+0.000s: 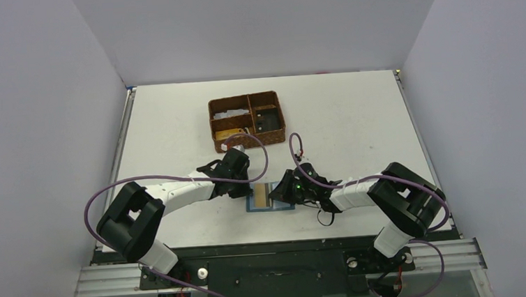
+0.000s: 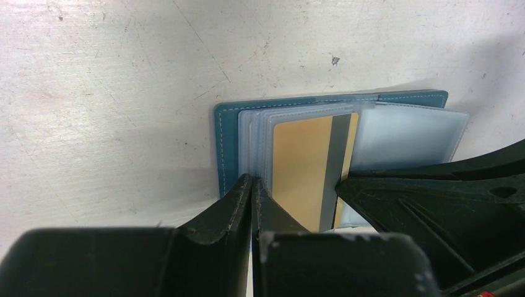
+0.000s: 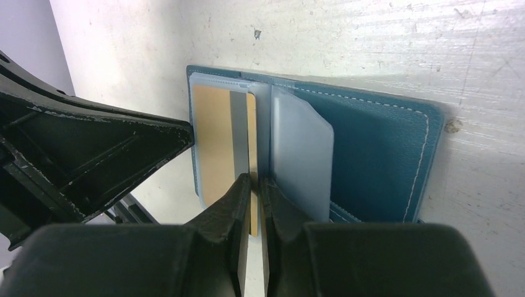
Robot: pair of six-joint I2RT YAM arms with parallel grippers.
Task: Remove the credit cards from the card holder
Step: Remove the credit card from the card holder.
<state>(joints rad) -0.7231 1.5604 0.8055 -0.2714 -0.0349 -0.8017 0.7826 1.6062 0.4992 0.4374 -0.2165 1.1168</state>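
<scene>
- The pulling-out step is judged to be in hand: the right pincer is clamped on the 3 o'clock side of a tan-gold credit card, whose edge is seen between its fingers
- The left pincer is shut tight with nothing seen between its fingers; its tips are set at the 9 o'clock edge of the stacked clear sleeves, seemingly to pin the card holder
- The card holder is laid open and flat on the bench, at 6 o'clock from the woven basket in the overhead view, with the left pincer toward its 9 o'clock side and the right toward 3 o'clock
- The holder's spread is laid from 9 to 3 o'clock; the card's long axis, with the grey stripe along its 3 o'clock side, is laid from 12 to 6 o'clock
- A straight pull toward 3 o'clock across that axis is likely called for next, with the holder kept pinned so that only the card is drawn; whether more cards are left cannot be told
</scene>
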